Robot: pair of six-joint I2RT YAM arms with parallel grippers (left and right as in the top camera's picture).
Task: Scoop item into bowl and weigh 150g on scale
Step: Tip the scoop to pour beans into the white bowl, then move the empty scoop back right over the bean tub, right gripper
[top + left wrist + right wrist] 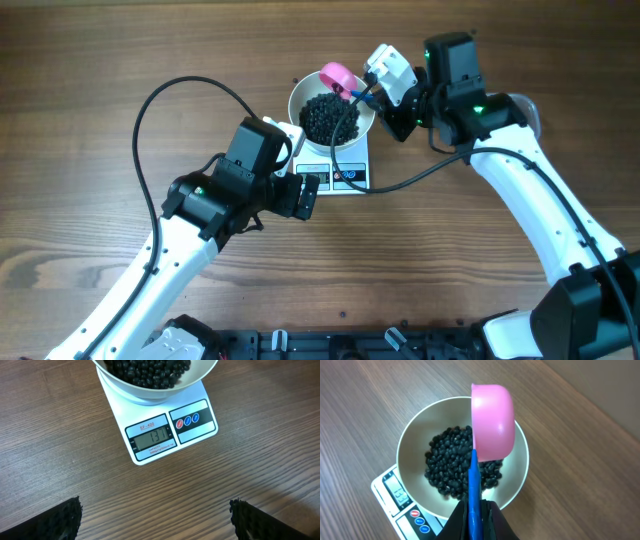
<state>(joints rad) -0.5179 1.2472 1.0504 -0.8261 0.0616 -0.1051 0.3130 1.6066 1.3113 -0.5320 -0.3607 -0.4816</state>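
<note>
1. Two fingers of the right pincer [475,512] are pressed together on the thin blue handle [474,480] of a pink scoop [492,420].
2. That scoop hangs above the far part of the bowl [412,440], with its rounded back toward the wrist camera. Its mouth is turned away, so whatever it carries is hidden.
3. Below it, the beans [450,467] are small, round, black and slightly glossy. They lie in a loose heap on the bottom of the bowl, with bare white wall all round them.
4. The bowl sits on the scale [150,424], which is flat and white and rests on the wooden table [60,450]. The bowl covers most of the scale.
5. The grey display [151,439] seems to read 131, and beside it are three small round buttons [187,420], one red and two blue.
6. The left pincer [157,522] stands wide apart over bare wood just in front of the scale and touches nothing. Only the dark ribbed tips of its fingers [60,520] show, at the lower corners.
7. The left wrist view cuts off the top of the bowl. From the right wrist the display lies sideways and is too small to read.
</note>
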